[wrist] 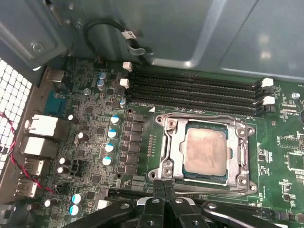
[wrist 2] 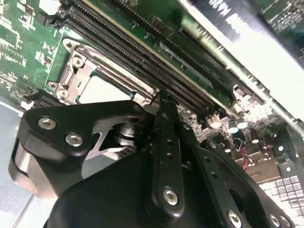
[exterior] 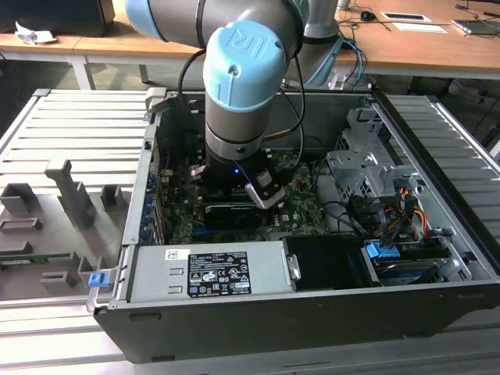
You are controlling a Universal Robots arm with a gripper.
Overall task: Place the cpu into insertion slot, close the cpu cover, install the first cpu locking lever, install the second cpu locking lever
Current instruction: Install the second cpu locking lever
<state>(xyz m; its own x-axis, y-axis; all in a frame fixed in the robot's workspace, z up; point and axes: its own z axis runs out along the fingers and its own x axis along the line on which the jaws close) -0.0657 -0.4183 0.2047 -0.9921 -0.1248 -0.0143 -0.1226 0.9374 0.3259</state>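
The robot arm is reaching down into the open dark-grey computer case (exterior: 312, 312), which lies on its side on the ribbed metal desk (exterior: 70, 133) in the exterior view, and its black tool (wrist: 164, 187) hovers low over the green circuit board (wrist: 95, 137). In the first wrist view the two narrow black fingertips (wrist: 159, 190) are pressed together with nothing between them, sitting right at the edge of the square socket with the silvery metal rim, the insertion slot (wrist: 166, 142).

The cpu (wrist: 205, 151), a thin square chip with a dull silver-grey top, already lies flat inside that socket. The cpu cover (wrist: 242, 147), a thin silver metal frame with a big central window, lies down over it, the chip showing through the window. The second wrist view catches the same socket (wrist 2: 76, 61) just past the tool's black linkage.

Long black memory slots (wrist: 194, 90) run alongside the socket, near it but apart. A grey power supply box with a white label (exterior: 211, 269) sits in the case nearest the exterior camera.
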